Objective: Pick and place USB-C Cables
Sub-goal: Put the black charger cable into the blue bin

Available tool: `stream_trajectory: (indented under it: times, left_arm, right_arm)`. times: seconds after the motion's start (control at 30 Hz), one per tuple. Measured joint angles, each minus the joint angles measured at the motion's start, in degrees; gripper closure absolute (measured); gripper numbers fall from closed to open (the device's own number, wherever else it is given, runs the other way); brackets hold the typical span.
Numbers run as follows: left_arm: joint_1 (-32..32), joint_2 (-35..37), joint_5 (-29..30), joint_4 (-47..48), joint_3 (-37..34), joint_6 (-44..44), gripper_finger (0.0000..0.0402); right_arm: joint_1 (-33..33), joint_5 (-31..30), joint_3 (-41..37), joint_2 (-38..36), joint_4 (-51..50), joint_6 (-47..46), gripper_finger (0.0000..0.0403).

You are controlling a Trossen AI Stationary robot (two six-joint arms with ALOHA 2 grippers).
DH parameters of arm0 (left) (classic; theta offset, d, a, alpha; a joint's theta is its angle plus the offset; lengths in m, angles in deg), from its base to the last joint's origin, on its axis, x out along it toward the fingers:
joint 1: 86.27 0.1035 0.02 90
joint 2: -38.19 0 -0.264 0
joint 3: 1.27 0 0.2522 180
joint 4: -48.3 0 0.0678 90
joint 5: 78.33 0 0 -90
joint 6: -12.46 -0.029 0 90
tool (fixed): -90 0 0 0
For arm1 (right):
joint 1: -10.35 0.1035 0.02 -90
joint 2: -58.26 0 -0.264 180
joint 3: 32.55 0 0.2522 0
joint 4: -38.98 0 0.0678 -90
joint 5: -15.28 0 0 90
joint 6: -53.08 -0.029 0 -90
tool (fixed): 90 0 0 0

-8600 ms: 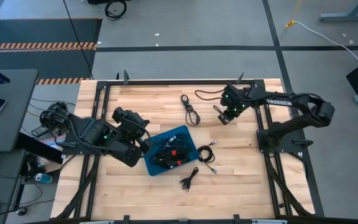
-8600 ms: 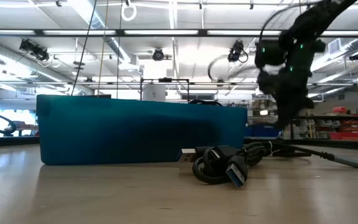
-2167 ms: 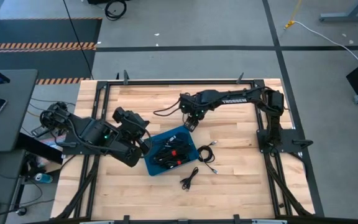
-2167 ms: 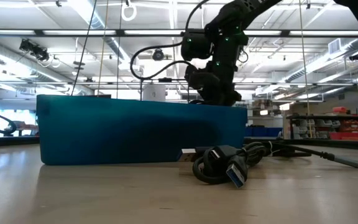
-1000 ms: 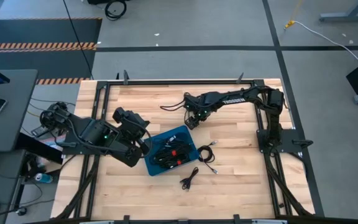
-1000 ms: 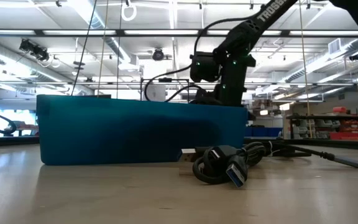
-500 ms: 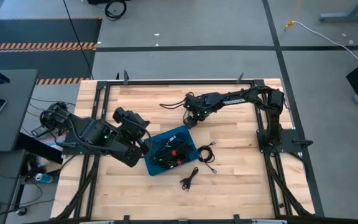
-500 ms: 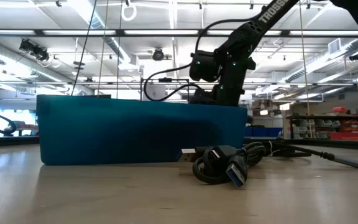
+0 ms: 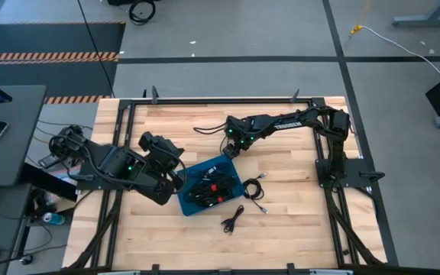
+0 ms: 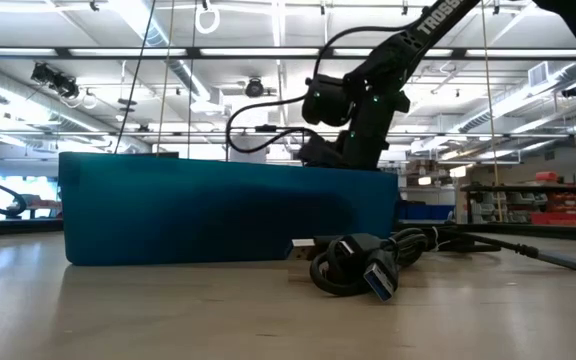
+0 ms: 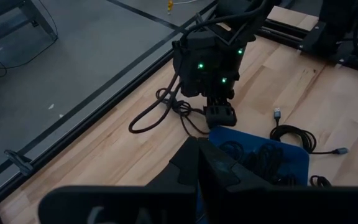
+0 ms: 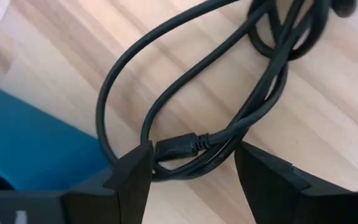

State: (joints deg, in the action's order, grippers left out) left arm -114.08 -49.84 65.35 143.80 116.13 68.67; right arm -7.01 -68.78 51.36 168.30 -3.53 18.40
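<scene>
One USB-C cable (image 12: pixel 229 118), black and loosely coiled, lies on the wood just beyond the far edge of the blue tray (image 9: pixel 205 164). My right gripper (image 9: pixel 231 150) is lowered over it, open, its fingers on either side of the strands and a plug (image 12: pixel 179 146). Several more cables lie in the tray. Two others rest on the table at the tray's right (image 9: pixel 254 187) and near side (image 9: pixel 233 220). My left gripper (image 9: pixel 176 177) waits shut at the tray's left side. My right gripper (image 12: pixel 194 152) comes at the cable from above, pointing down. One finger (image 12: pixel 132 174) stands beside the plug and the other (image 12: pixel 260 180) beside the outer strands. Whether either finger touches the cable, I cannot tell. The cable lies on the table.
In the low view the tray's wall (image 10: pixel 228 210) hides the right gripper's fingertips. A coiled cable with a blue-tongued plug (image 10: pixel 358 265) lies in front of the tray. Black frame rails (image 9: pixel 228 99) run along the table's edges. Bare wood lies to the right and at the near side.
My right gripper has moved toward the table's left to just beyond the tray's far edge, coming slightly lower and turning a little. The arm's own looping cabling has swung with it.
</scene>
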Motion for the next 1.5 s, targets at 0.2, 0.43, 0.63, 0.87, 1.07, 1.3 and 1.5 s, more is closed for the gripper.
stream_trajectory:
  times: [0.2, 0.43, 0.63, 0.87, 1.07, 1.3, 1.5]
  left_arm:
    - [0.0, 0.0, 0.0, -0.15, 0.0, -0.01, 0.0397]
    - [0.0, 0.0, 0.0, -0.18, 0.0, 0.0, 0.0397]
    - [0.0, 0.0, 0.0, -0.18, 0.0, 0.0, 0.0397]
    - [0.0, 0.0, -0.49, -0.16, 0.0, -0.02, 0.0397]
    - [-0.02, 0.0, -0.62, -0.18, 0.0, -0.02, 0.0397]
    - [0.0, 0.0, -0.63, -0.16, 0.0, -0.45, 0.0397]
    - [0.0, 0.0, -0.62, -0.21, 0.0, -0.5, 0.0397]
  right_arm:
    - [-0.41, -1.16, 0.0, 0.0, -0.97, -0.31, 0.0264]
    - [-1.57, -1.14, 0.17, -0.24, -1.84, 0.16, 0.0384]
    - [-2.24, -1.58, 0.1, -0.41, -2.03, 1.62, 0.0389]
    - [-2.71, -2.9, 1.72, -4.77, -2.47, 3.69, 0.0391]
    - [-2.75, -4.27, 4.69, -13.4, -2.92, 5.79, 0.0391]
    - [0.8, 1.21, 5.73, -23.06, -5.95, 11.98, 0.0393]
    - [8.01, 5.97, 5.75, -26.92, -9.68, 16.59, 0.0393]
